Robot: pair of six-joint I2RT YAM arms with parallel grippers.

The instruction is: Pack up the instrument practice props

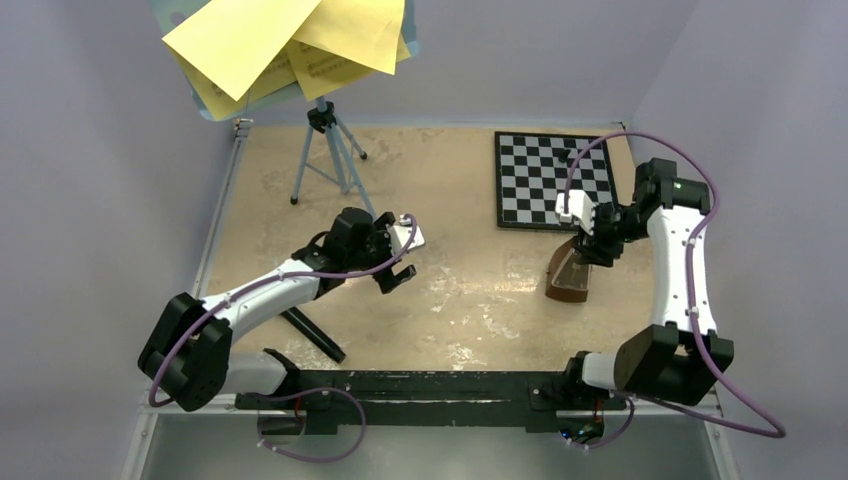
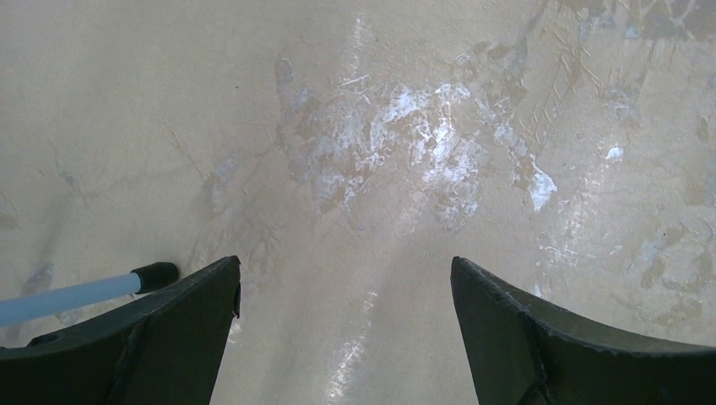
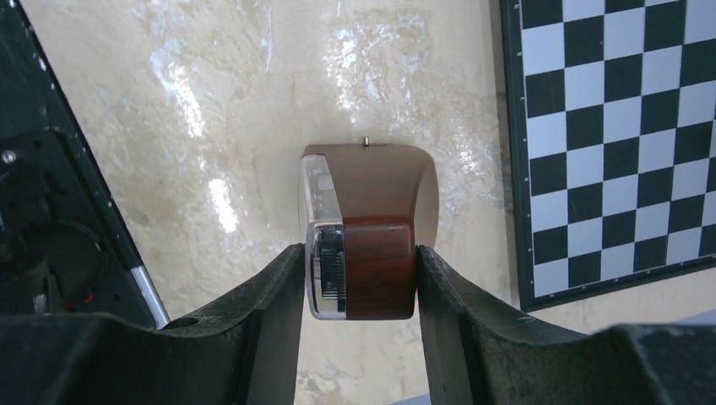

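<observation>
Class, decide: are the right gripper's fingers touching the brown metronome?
Touching. The right wrist view shows both fingers pressed against opposite sides of the metronome, with no gap on either side.

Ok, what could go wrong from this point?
1. The right hand pinches the metronome only near its narrow end; the tapered sides could let it slip.
2. The open left hand sits close to a stand leg; a knock might tip the stand and spill the overhanging sheets.
</observation>
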